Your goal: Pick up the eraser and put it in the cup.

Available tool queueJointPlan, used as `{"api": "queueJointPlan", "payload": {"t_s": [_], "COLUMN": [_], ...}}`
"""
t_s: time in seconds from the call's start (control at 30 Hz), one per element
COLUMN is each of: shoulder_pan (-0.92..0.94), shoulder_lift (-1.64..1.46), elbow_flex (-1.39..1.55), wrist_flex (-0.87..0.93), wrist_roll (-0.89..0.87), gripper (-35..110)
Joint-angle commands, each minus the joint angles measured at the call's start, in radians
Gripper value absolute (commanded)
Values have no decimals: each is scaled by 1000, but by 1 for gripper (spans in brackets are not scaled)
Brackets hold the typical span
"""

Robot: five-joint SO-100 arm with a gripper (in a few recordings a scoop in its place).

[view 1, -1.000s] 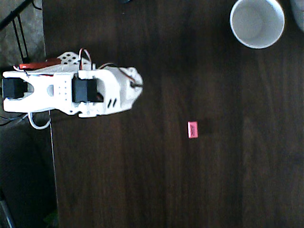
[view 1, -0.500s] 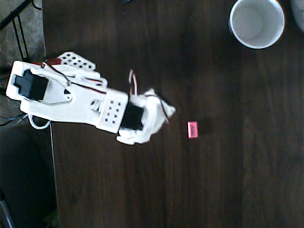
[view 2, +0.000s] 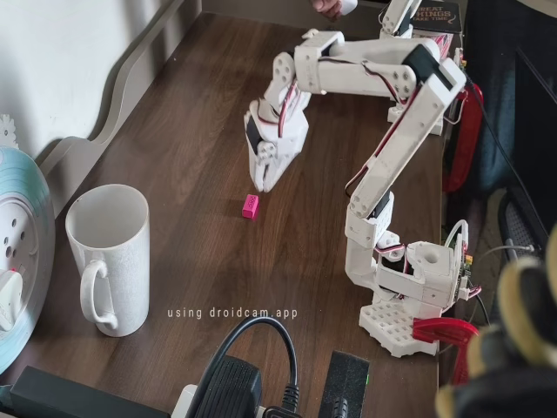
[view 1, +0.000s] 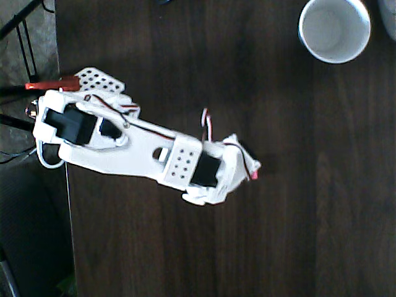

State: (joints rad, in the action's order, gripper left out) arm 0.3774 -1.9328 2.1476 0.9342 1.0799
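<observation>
The pink-red eraser (view 2: 250, 205) lies flat on the dark wooden table (view 2: 200, 113). In the overhead view only a pink sliver of the eraser (view 1: 254, 176) shows past the arm's head. My white gripper (view 2: 262, 185) points down, its tips just above and behind the eraser, apart from it. Its fingers look pressed together with nothing between them. In the overhead view the gripper (view 1: 247, 170) sits under the wrist, its jaws hidden. The white cup (view 1: 335, 29) stands upright at the top right, well away from the gripper; the fixed view shows the cup (view 2: 109, 257) with a handle, near left.
A pale round disc (view 2: 17, 244) leans beside the cup; its curved sliver (view 1: 390, 18) shows at the overhead view's top right corner. A black plug and cable (view 2: 235, 383) lie at the near edge. The arm's base (view 2: 409, 296) stands at the right.
The arm has swung out and reached across the table toward the eraser, and its head now covers most of the eraser in the overhead view. Eraser and cup have not moved.
</observation>
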Motion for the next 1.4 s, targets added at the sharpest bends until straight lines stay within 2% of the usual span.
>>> {"api": "queueJointPlan", "payload": {"t_s": [0.0, 0.13, 0.33, 0.43, 1.37], "shoulder_pan": [31, 61, 110, 115, 87], "shoulder_lift": [14, 44, 78, 86, 394], "elbow_flex": [-29, -31, -31, -32, -245], "wrist_flex": [-15, -17, -17, -17, -14], "wrist_roll": [31, 51, 91, 92, 8], "gripper": [0, 2, 23, 26, 22]}}
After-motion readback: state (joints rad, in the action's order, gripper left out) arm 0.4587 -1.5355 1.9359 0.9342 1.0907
